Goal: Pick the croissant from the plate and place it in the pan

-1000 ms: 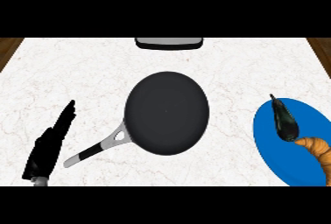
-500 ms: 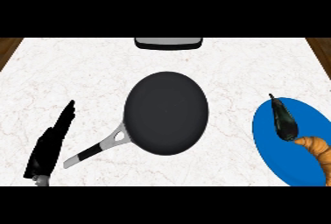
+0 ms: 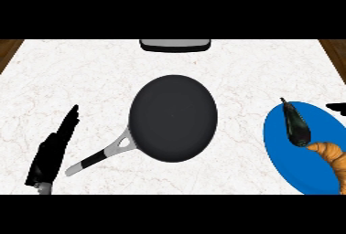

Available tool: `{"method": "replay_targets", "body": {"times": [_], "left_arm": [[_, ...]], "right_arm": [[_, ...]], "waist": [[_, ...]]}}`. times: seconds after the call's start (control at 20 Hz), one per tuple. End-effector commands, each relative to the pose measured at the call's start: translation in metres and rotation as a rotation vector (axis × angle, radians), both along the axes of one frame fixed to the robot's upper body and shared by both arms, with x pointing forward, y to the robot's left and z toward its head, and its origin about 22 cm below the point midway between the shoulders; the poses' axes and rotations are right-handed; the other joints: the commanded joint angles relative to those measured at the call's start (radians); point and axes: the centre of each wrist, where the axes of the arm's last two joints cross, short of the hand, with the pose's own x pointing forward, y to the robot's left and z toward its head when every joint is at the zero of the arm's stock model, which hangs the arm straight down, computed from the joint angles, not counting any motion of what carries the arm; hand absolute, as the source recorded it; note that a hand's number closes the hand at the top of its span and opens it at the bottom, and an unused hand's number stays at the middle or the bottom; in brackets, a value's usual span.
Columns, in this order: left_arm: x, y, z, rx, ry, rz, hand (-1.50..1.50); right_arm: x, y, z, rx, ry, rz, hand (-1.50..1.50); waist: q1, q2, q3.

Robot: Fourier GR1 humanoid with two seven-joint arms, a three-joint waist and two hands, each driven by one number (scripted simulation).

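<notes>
Right edge: our right hand point(image 3: 296, 124) is clear of the croissant point(image 3: 329, 155) on the blue plate point(image 3: 281, 153). Our left hand point(image 3: 54, 148) rests straight-fingered, lower left. A partial hold could spill the croissant short of the central pan point(image 3: 174, 118).

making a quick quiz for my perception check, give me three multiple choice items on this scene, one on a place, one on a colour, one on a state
1. Where does the croissant lie?
A in a bowl
B on the plate
C on a cutting board

2. What colour is the plate?
A white
B blue
C red

3. What state is the pan in?
A empty
B lidded
C upside down

Answers:
1 B, it rests on the plate's right part.
2 B, the plate's bare surface is blue.
3 A, the pan's dark inside shows nothing in it.
</notes>
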Motion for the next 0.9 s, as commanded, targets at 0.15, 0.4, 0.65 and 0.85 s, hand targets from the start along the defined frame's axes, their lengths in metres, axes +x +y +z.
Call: {"method": "replay_targets", "body": {"times": [0.15, 0.4, 0.65, 0.85], "left_arm": [[-0.01, 0.005, -0.001, 0.007, 0.003, 0.006, 0.0], [-0.017, 0.009, -0.014, 0.022, -0.004, 0.021, 0.0], [0.015, 0.015, 0.019, 0.013, -0.005, 0.017, 0.0], [-0.005, 0.016, -0.005, -0.001, -0.024, 0.006, 0.0]], "right_arm": [[0.003, 0.013, 0.004, -0.106, 0.072, 0.016, -1.5], [-0.019, -0.004, -0.015, -0.114, 0.114, 0.016, -1.5], [-0.023, 0.027, -0.035, -0.12, 0.125, 0.031, -1.5], [-0.01, 0.03, -0.052, -0.148, 0.135, 0.01, -1.5]], "waist": [[0.0, 0.0, 0.0], [-0.004, -0.001, 0.0], [-0.007, -0.001, 0.0], [0.001, 0.0, 0.0]]}}
